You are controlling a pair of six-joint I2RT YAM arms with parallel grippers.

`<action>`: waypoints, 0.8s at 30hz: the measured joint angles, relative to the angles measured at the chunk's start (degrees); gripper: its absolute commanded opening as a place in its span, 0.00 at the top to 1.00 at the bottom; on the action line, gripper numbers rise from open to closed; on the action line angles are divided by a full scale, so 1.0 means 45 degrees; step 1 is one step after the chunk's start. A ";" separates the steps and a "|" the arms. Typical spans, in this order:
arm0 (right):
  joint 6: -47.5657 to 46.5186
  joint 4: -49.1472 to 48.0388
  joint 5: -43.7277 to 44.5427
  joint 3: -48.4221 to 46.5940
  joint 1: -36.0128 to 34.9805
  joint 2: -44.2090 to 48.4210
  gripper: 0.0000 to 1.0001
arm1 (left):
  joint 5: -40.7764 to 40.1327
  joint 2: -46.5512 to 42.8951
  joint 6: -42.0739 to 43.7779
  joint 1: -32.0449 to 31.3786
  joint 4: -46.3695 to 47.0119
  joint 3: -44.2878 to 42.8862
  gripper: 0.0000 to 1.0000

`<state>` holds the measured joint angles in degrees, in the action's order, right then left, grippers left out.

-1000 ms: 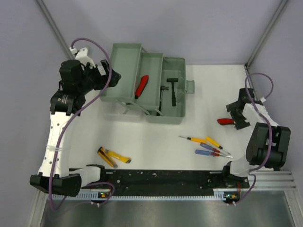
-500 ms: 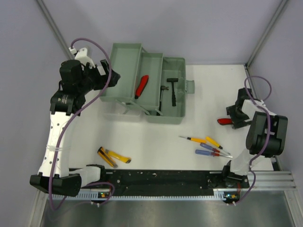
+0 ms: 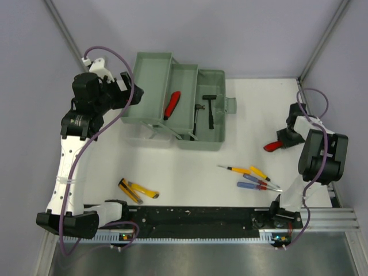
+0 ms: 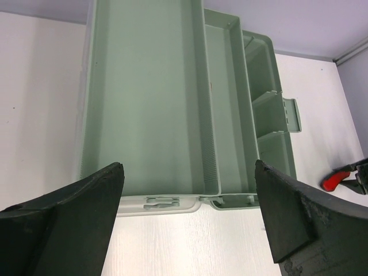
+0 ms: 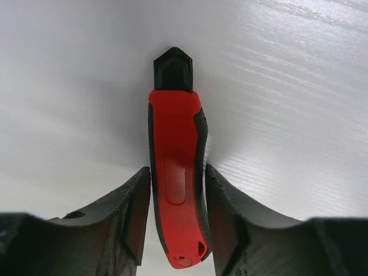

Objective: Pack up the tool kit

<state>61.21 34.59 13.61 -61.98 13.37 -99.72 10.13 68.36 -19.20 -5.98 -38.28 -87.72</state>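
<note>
Nearest my bases, the yellow utility knives and screwdrivers (image 3: 253,177) lay on the counter (image 3: 190,164). My right pincer (image 5: 177,198) clamped a red-handled tool (image 5: 174,144) lying flat there. Farther off, my left pincer (image 4: 187,213) gaped wide, empty, facing the open toolbox (image 4: 144,103).

Top view, right centre: red-handled tool (image 3: 270,147) partly hidden beneath the right gripper (image 3: 283,143); tips of the screwdrivers (image 3: 253,177) too small to tell. Left wrist view: toolbox (image 4: 144,115) cut off by upper edge; fingers (image 4: 75,218) of the left gripper (image 4: 188,167) cut off at lower corners.
</note>
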 measured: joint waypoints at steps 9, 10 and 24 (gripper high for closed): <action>-0.2312 -0.0083 -0.0321 -0.0753 -0.0350 0.0092 0.87 | -0.0180 0.0000 0.0024 0.0073 0.0000 -0.0005 0.02; -0.2594 -0.0136 -0.0316 -0.0923 -0.0466 0.0214 0.88 | -0.0175 0.0000 0.0019 0.0073 0.0000 -0.0005 0.02; -0.5197 -0.1928 -0.2705 -0.4342 -0.4129 0.1627 0.91 | -0.0092 0.0000 0.0010 0.0073 0.0000 -0.0010 0.02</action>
<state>37.82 25.91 1.43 -81.52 -5.21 -92.40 9.72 68.36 -19.16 -5.65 -38.28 -87.77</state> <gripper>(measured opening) 0.332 0.981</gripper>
